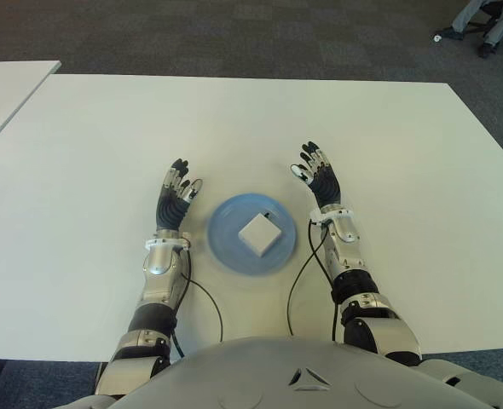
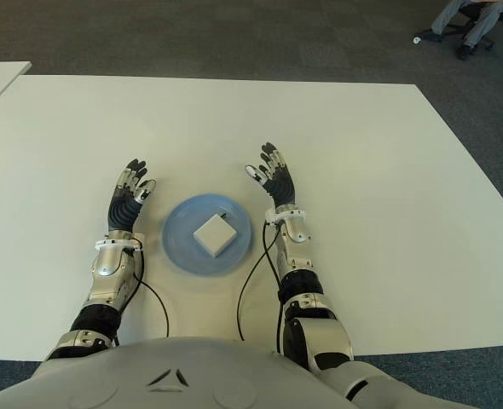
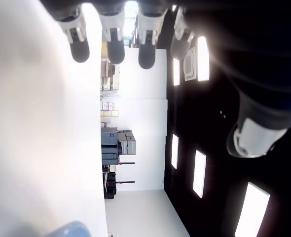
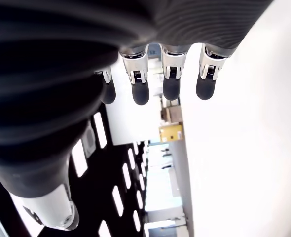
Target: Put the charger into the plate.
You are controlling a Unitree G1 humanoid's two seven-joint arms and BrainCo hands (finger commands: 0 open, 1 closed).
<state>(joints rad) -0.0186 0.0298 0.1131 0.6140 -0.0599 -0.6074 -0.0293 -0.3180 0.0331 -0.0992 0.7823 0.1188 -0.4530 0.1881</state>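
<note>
Starting at our left, we see the left hand [image 1: 176, 194] beside the plate [image 1: 224, 247] on its left side, fingers spread and straight, holding nothing; its wrist view shows fingers and thumb against the white table [image 1: 81, 153], the room and ceiling lights, with a blue edge of the plate at the frame border. The hand does not touch the table.

In the middle, the charger [image 1: 259, 233] already lies inside the blue plate, a small white square block sitting slightly turned, near the plate's centre. We judge it to be light, rigid and smooth-sided, so a bit slippery but not fragile; if it needed moving, a pinch across two opposite flat sides would suit it best. The task looks done as things lie.

On the right, the right hand [image 1: 320, 179] shows just beside the plate's far right rim, fingers extended and apart, gripping nothing and clear of the charger. Its wrist view confirms straight, empty fingertips [image 4: 170, 84].
</note>
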